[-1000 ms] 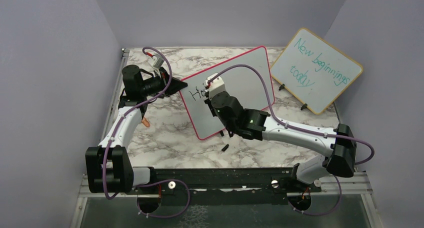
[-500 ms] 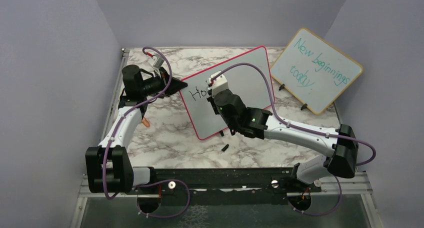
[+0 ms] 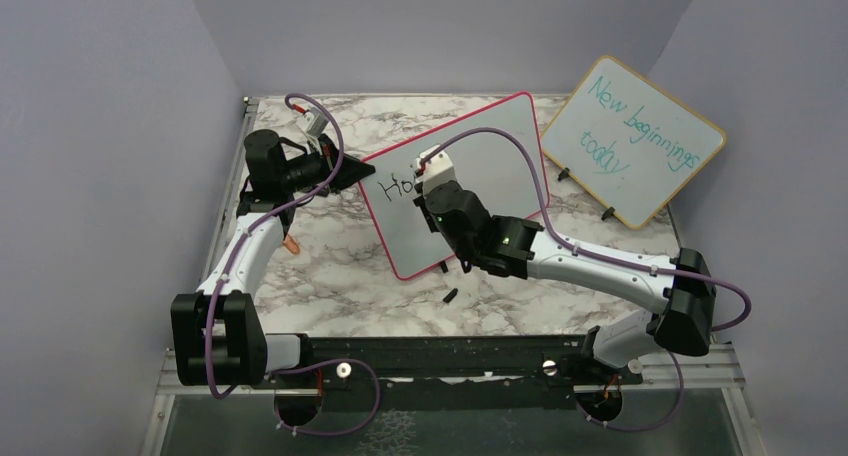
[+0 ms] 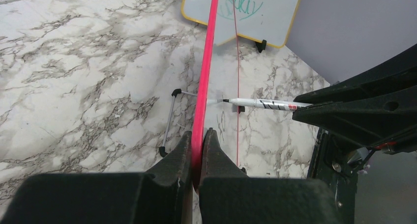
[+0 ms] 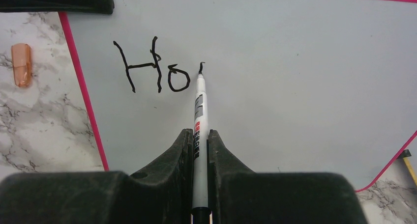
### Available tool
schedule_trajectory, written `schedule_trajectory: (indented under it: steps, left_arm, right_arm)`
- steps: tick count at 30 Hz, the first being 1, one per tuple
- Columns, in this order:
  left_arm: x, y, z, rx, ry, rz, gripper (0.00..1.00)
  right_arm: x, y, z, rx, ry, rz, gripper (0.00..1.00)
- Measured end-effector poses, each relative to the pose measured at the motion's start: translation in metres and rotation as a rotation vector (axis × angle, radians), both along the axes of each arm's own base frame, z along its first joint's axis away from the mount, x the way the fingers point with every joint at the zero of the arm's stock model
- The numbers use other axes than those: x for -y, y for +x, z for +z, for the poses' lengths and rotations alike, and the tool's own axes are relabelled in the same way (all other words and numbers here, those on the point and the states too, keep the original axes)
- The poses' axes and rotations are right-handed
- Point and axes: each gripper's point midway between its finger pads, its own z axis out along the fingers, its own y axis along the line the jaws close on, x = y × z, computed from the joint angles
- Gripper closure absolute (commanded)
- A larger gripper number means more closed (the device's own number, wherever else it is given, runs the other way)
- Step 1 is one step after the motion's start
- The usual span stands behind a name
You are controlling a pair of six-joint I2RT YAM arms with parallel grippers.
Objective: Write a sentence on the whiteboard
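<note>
Whiteboard (image 3: 495, 171) stands mid-table (image 3: 330, 276), propped at a tilt on small feet. Its long axis runs from the left side toward the far right, and its writing face is turned up toward the near edge. The left gripper (image 4: 196, 150) is clamped on the pink frame at the board's left edge. Of the sentence (image 5: 152, 67), only a black "Ho" and a short first stroke of the next letter can be read, near the board's upper left corner. The right gripper (image 5: 199, 140) is closed on a marker (image 5: 199, 116) that points away from the wrist, its tip touching the board at that stroke. The marker's red and black label is too small to read. At far right leans a second board (image 3: 632, 141) with teal "New beginnings today". An orange cap (image 5: 21, 64) lies on the table just left of the frame.
</note>
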Motion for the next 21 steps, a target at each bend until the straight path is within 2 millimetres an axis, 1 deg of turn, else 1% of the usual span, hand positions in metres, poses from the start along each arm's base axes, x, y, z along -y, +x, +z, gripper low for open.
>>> schedule_trajectory:
  steps: [16, 21]
  left_arm:
    - [0.0, 0.001, 0.0, -0.001, 0.001, 0.005, 1.0]
    - [-0.001, 0.001, 0.0, -0.001, 0.002, 0.005, 1.0]
  right_arm:
    - [0.007, -0.012, -0.025, -0.095, -0.056, 0.019, 0.99]
    - [0.007, -0.015, -0.028, -0.11, -0.064, 0.026, 0.99]
